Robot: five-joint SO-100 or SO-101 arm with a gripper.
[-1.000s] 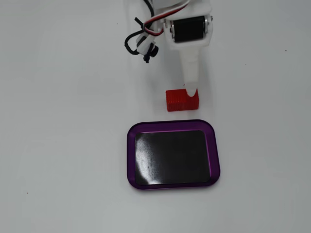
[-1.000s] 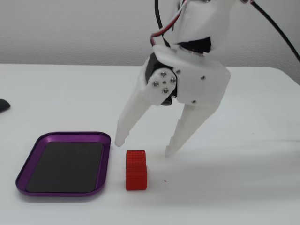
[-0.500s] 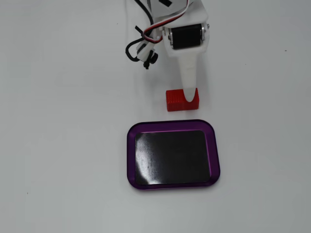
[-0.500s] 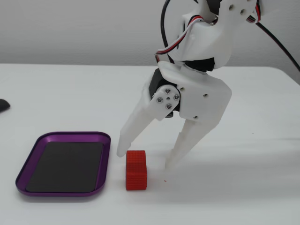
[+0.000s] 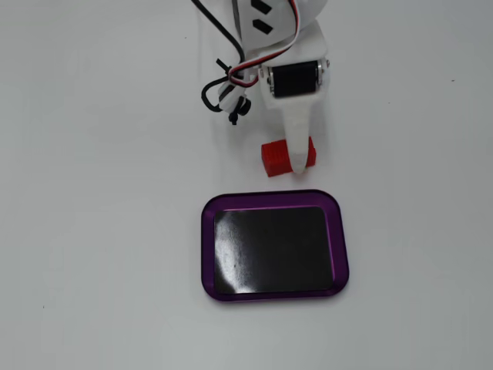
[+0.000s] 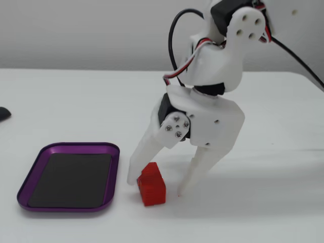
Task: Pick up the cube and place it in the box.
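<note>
Now gripper point(image 6: 158, 188) straddling cube point(image 6: 152, 185), jaws apart (box point(image 6: 114, 172) waiting empty, just beside); centring before squeezing looking wise, gripping long sides squarely.

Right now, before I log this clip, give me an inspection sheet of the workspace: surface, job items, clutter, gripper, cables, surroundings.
Surface: plain white table, clean apart from a few tiny specks.
Cube: red cube on the table, outside the box, between the gripper fingers.
Box: purple-rimmed box with black base, nothing inside; close to the cube, not touching.
Clutter: a small dark object at the left edge of a fixed view, cut off, cannot identify.
Gripper: white gripper lowered to the table, jaws open and straddling the cube; no grip yet.
Cables: black, red and white wires looped beside the wrist, above the table.
Surroundings: pale wall behind the table; nothing else seen.
</note>
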